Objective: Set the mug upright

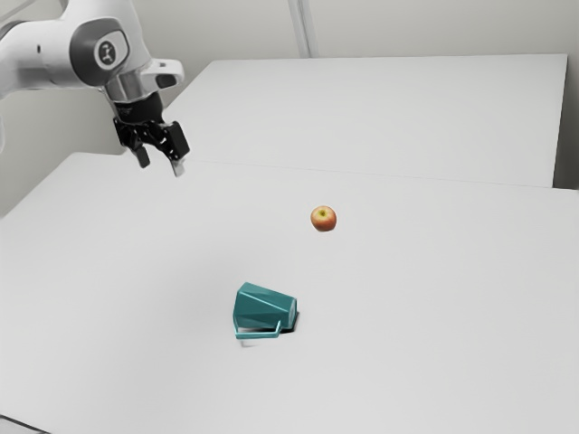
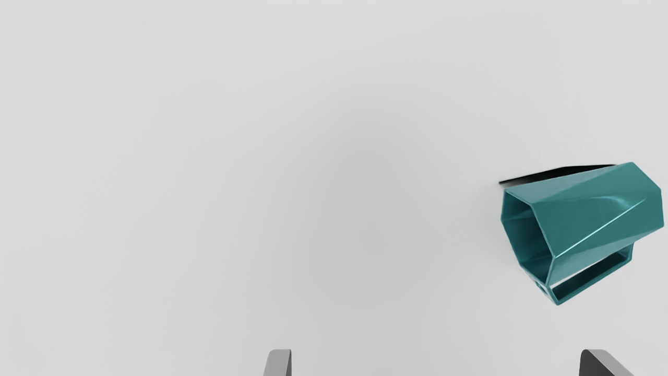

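My gripper (image 1: 161, 166) hangs high over the table at the exterior view's upper left, well away from the mug. In the wrist view the gripper (image 2: 436, 360) is open, its fingertips wide apart with nothing between them. A teal faceted mug (image 1: 264, 308) lies on its side on the table, its handle toward the exterior view's bottom edge. Seen from the hand, the mug (image 2: 595, 214) shows its open mouth and its handle, and it lies beyond one of the fingertips.
A red-yellow apple (image 1: 323, 219) sits farther back than the mug, toward the exterior view's right. Both rest on a broad white table (image 1: 434, 307). Behind it is another pale surface (image 1: 389, 113).
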